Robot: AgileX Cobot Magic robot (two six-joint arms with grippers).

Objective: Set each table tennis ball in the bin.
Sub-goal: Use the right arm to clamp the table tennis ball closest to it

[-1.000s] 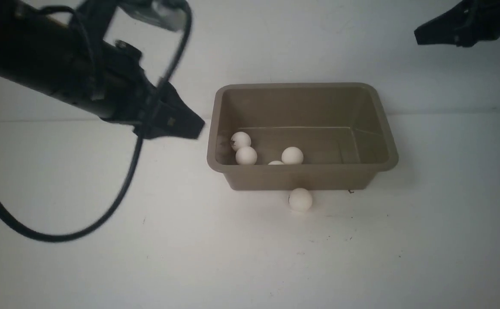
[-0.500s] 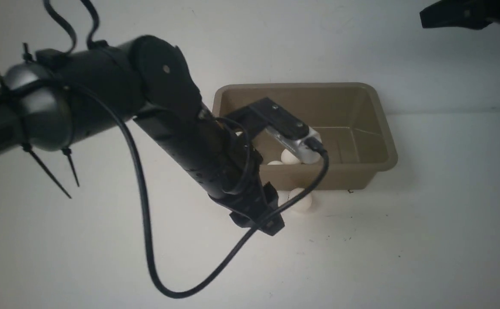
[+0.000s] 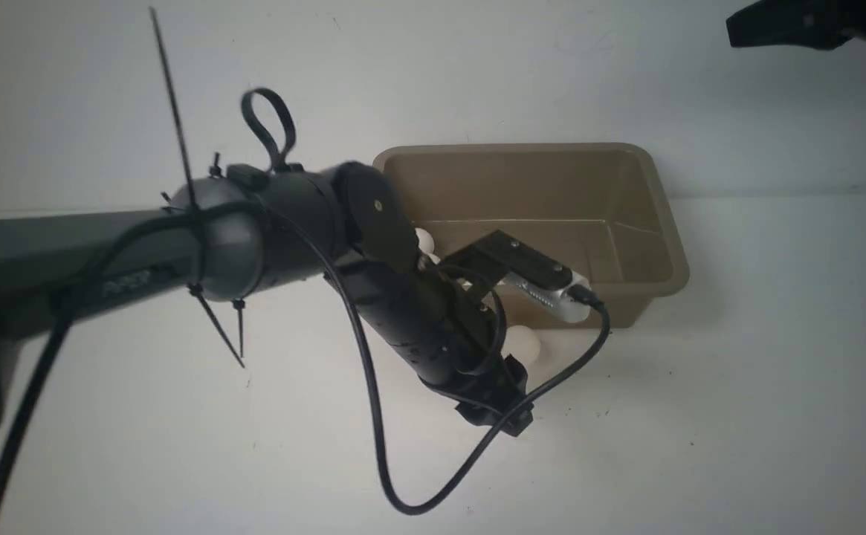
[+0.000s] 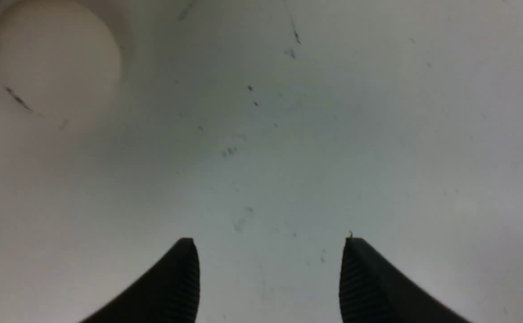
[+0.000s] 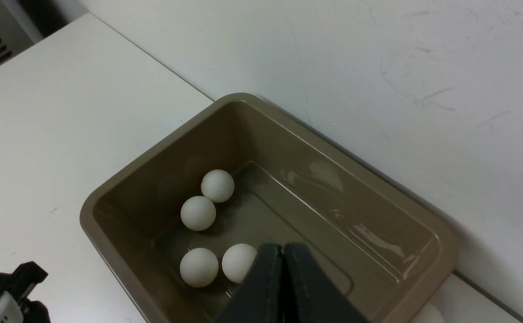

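The bin [image 5: 167, 166] is showing plain glossy taupe inside and out. The table tennis balls [image 5: 198, 213] in it are showing matte white. The bench [image 4: 378, 134] is looking white, flecked with small dark specks. The left arm [image 3: 418, 327] is showing black, its wrist camera [image 3: 551, 299] silver; the left gripper [image 4: 268, 251] is showing black jaws with fine ribbing.

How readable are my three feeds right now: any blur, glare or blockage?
Front view: dim, and the left arm hides part of the bin. Left wrist view: soft focus, the loose table tennis ball blurred and in shade. Right wrist view: sharp, with mild glare inside the bin.
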